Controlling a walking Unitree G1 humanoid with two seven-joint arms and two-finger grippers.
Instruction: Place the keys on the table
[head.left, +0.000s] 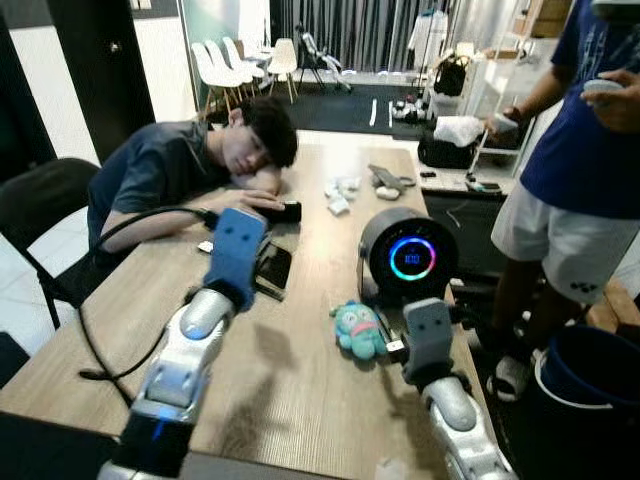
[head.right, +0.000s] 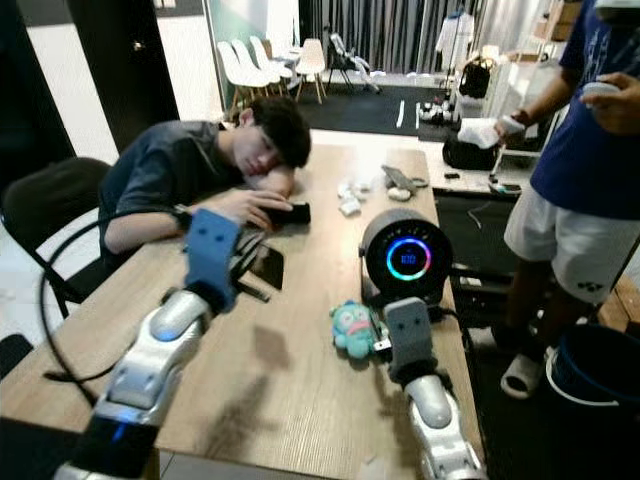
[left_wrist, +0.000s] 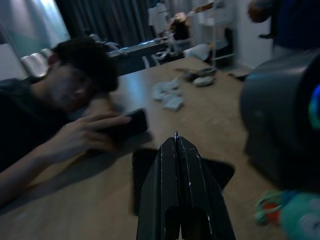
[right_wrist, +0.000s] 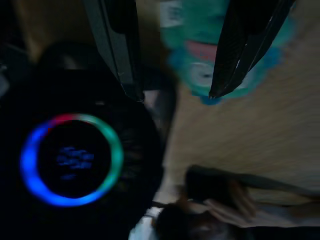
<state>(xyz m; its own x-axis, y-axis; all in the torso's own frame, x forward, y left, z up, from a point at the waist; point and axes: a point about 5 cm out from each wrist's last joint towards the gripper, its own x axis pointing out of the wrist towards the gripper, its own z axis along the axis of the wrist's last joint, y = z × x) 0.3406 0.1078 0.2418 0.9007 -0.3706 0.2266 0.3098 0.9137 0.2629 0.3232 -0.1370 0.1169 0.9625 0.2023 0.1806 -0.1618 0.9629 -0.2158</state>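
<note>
The keys on a teal plush charm (head.left: 358, 330) lay on the light wooden table (head.left: 300, 400) at the lower centre of the frame, in front of a black round speaker with a glowing ring (head.left: 408, 256). Their long axis ran roughly left to right, with the small white end toward the right gripper (right_wrist: 176, 94). That gripper sat just right of them, fingers spread wide and empty, while the left gripper (left_wrist: 176, 137), pressed closed on nothing, hovered left of centre.
</note>
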